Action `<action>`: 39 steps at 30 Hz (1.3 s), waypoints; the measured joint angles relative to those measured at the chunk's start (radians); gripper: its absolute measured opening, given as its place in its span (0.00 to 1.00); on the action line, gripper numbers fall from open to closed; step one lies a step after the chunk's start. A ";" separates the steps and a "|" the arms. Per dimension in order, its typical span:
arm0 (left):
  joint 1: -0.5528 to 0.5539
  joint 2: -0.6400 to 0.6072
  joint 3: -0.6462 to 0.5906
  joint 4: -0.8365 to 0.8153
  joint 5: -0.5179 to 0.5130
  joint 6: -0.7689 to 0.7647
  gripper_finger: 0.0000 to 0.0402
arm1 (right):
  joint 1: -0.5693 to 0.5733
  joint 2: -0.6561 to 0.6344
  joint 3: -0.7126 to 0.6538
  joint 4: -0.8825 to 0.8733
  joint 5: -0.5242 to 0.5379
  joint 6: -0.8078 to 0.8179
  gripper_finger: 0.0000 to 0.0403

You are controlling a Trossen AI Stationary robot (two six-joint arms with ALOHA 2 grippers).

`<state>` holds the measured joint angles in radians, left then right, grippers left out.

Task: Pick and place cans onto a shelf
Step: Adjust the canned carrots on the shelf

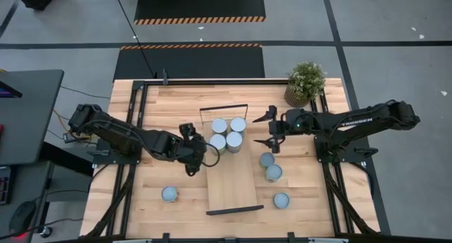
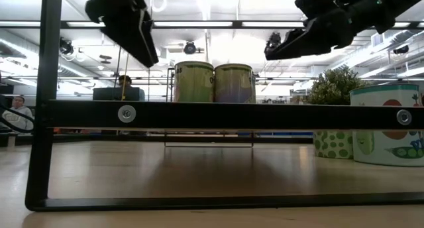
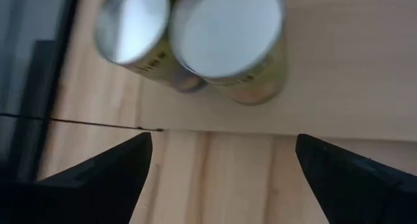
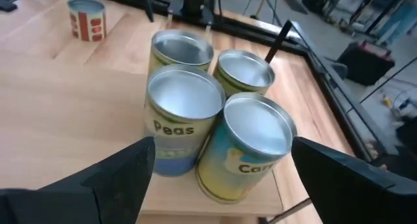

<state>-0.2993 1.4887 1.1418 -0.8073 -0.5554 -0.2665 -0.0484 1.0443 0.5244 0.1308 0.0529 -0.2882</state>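
High view shows the tabletop carrying the shelf, with four cans clustered upright at its far end. Three more cans stand right of the shelf, one can left. The left claw gapes wide left of the cluster; the right claw gapes wide right of it.

Left gripper and right gripper both hang open, empty.

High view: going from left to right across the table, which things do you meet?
Lone metal can with pale round top → left hand → cluster of four cans on the light-wood shelf board → right hand → green potted plant.
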 joint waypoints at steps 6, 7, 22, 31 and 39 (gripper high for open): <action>0.001 0.000 -0.004 -0.012 0.063 -0.036 0.96 | -0.006 0.000 0.024 -0.076 0.004 0.056 0.91; 0.005 0.000 -0.004 -0.012 0.077 -0.044 0.96 | -0.006 0.003 0.025 -0.079 0.004 0.058 0.91; 0.010 0.003 -0.004 0.039 0.105 -0.066 0.96 | -0.008 0.158 0.026 -0.083 -0.001 0.089 0.91; -0.012 0.003 -0.004 0.056 0.102 -0.094 0.96 | -0.013 0.162 -0.030 0.027 -0.037 0.032 0.91; -0.026 0.004 -0.005 0.098 0.027 -0.116 0.96 | -0.047 0.166 -0.069 0.165 -0.155 0.027 0.91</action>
<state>-0.3248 1.4925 1.1370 -0.7098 -0.5288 -0.3824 -0.0955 1.2106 0.4556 0.2955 -0.1019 -0.2612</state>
